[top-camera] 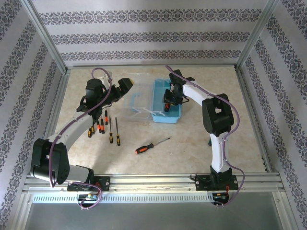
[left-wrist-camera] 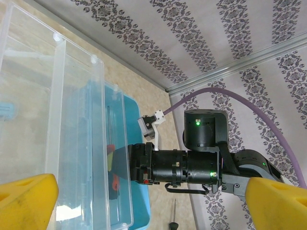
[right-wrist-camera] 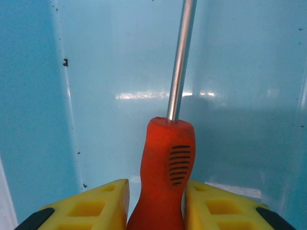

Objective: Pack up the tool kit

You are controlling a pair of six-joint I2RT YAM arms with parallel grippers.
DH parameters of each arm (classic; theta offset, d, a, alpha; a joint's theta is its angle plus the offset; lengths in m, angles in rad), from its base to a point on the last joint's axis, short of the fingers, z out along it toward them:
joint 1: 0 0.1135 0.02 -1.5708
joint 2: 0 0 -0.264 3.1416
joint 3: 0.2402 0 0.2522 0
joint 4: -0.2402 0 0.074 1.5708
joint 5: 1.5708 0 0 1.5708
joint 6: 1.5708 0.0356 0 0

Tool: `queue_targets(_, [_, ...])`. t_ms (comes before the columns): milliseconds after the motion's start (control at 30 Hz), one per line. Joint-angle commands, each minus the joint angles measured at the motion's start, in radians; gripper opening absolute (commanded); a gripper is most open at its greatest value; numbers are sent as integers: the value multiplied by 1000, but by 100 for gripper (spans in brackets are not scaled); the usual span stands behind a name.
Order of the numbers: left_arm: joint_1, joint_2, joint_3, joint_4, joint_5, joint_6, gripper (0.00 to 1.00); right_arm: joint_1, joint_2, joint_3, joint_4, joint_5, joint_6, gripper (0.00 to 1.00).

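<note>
As I set a screwdriver (right-wrist-camera: 165, 163) in the blue box (right-wrist-camera: 96, 72)
My right gripper (right-wrist-camera: 156, 211) sat narrow round its handle, grip unclear; left gripper (left-wrist-camera: 151, 203) hung wide; next needed a clean release

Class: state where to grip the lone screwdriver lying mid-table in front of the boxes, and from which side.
The screwdriver lies flat, alone: come from above, closing across its thick orange handle; the thin shaft would likely slip.

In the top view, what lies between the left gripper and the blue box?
A clear plastic tray lies between the left gripper and the blue box, right beside the box. The top view shows it.
</note>
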Motion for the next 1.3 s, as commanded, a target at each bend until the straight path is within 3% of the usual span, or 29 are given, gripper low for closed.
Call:
queue_targets(0, [13,-25,-8,32,14,-10,100,-1,-77,14,-18,-21,-1,36])
queue_targets(867, [13,-24,-12,32,5,-7,100,-10,-333,-154,-44,69,-88,39])
queue_targets(1267, [12,-19,-21,73,30,-40,100,-82,-630,-483,-8,157,-109,43])
